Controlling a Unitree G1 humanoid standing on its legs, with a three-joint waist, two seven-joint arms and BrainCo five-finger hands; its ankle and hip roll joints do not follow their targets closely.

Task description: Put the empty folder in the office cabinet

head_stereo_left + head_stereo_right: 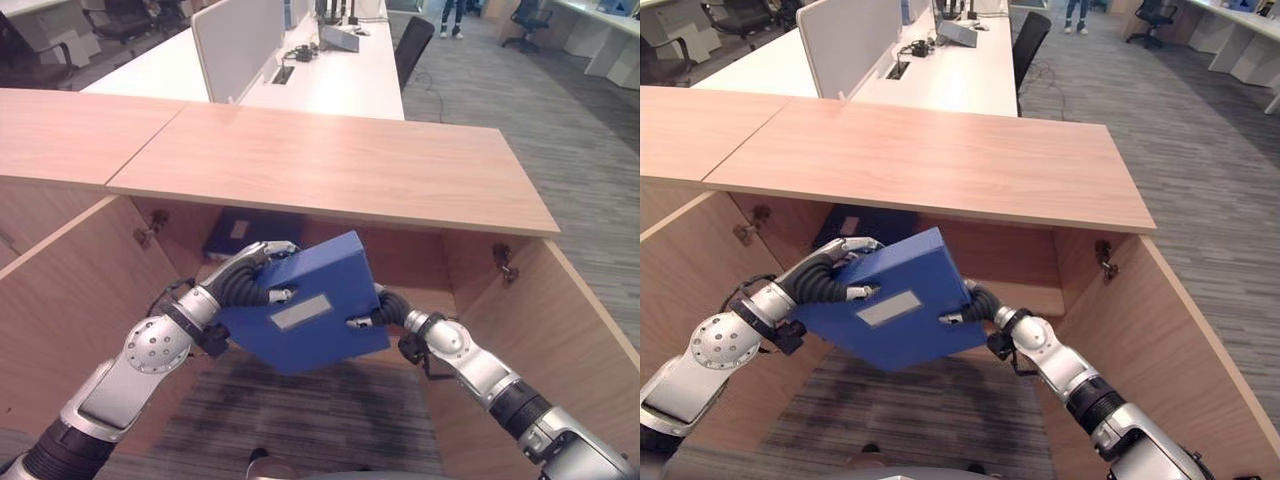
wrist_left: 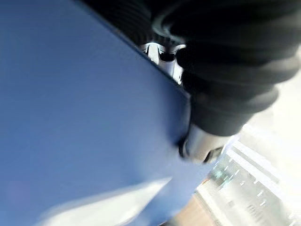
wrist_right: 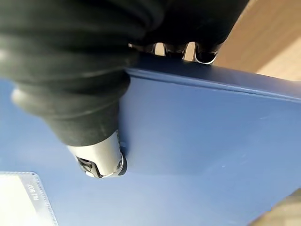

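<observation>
A blue folder [image 1: 300, 310] with a pale label pocket hangs tilted in front of the open cabinet [image 1: 330, 170], held between both hands. My left hand [image 1: 245, 280] grips its left edge, fingers curled over the top and thumb [image 2: 200, 143] on the face. On the right edge my right hand [image 1: 385, 308] pinches it, thumb [image 3: 101, 160] on the blue face [image 3: 197, 141] and fingers behind. Deep inside the cabinet lies a second blue folder [image 1: 240, 235].
The cabinet has a light wooden top, an open door panel [image 1: 50, 300] on the left and another [image 1: 560, 340] on the right, with hinges [image 1: 503, 262] on the inner walls. Grey carpet [image 1: 300, 410] lies below. White desks [image 1: 330, 70] and office chairs stand behind.
</observation>
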